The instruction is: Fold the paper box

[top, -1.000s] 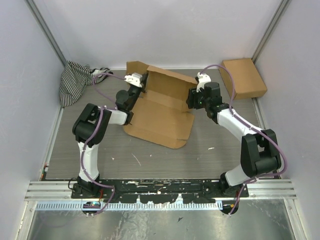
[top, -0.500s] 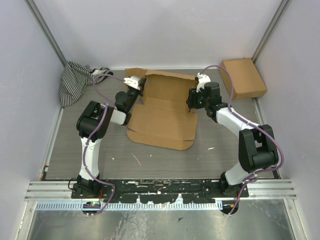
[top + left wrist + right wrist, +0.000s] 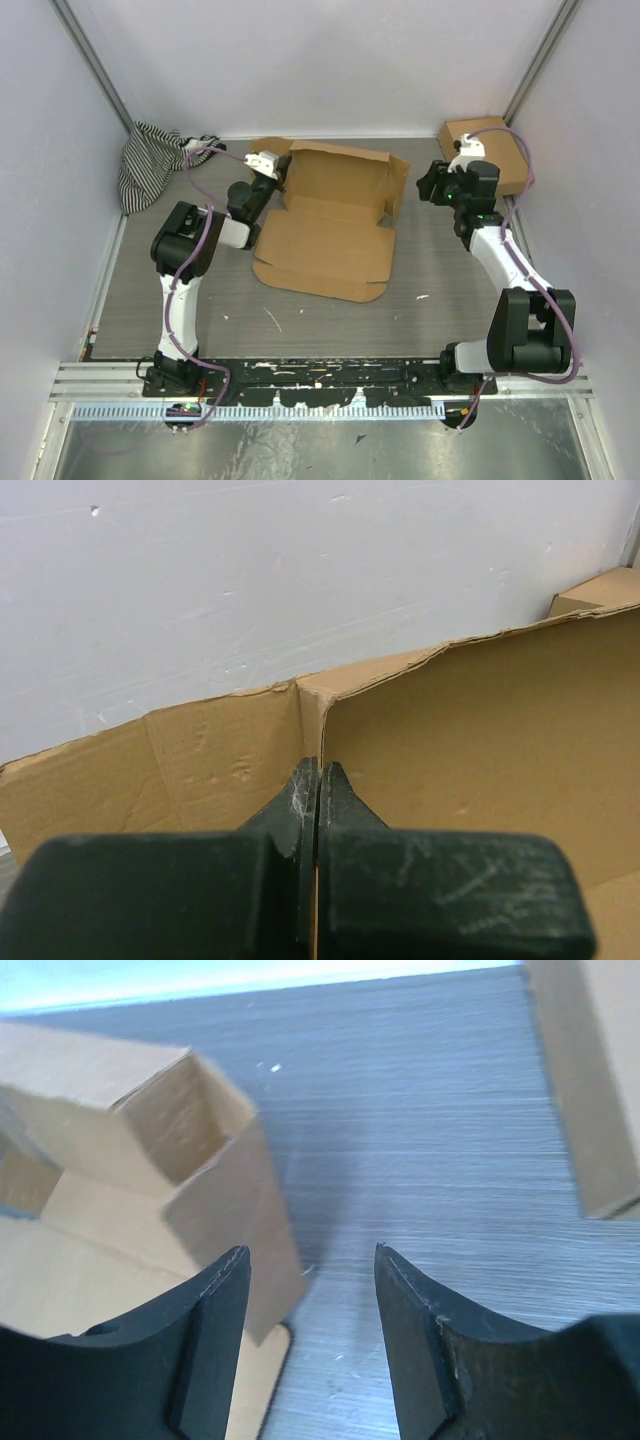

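The paper box [image 3: 325, 235] is a brown cardboard sheet lying mid-table, with its back wall [image 3: 345, 170] and side flaps standing up. My left gripper [image 3: 282, 172] is at the box's back left corner. In the left wrist view it [image 3: 317, 772] is shut on the thin edge of the left side flap [image 3: 200, 770], with the back wall [image 3: 470, 740] to the right. My right gripper [image 3: 424, 184] is open and empty, just right of the box's right flap [image 3: 398, 185]. In the right wrist view it [image 3: 312, 1255] is over bare table, with the box corner [image 3: 190, 1150] at the left.
A smaller ready-made brown box [image 3: 487, 155] sits at the back right corner, also in the right wrist view [image 3: 590, 1080]. A black-and-white striped cloth [image 3: 150, 160] lies at the back left. White walls enclose the table on three sides.
My right gripper has let go of the box's right side and drawn back to the right. The box has turned square and settled lower. My left gripper keeps its hold.
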Robot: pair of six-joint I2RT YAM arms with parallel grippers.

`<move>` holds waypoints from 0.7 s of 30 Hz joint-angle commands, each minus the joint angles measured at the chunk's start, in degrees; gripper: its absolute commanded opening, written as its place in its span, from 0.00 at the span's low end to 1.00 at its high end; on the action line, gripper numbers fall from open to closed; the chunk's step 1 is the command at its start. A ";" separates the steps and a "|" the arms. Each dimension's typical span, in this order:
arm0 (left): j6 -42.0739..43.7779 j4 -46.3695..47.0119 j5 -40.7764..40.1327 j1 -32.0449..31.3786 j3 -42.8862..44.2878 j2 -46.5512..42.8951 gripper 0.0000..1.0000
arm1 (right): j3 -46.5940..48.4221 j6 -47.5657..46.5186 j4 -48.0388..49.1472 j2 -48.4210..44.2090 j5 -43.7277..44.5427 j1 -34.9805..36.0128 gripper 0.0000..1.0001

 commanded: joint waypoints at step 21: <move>-1.94 2.30 2.37 0.66 0.03 -3.34 0.00 | 5.01 0.50 12.42 14.27 -27.70 -4.91 0.59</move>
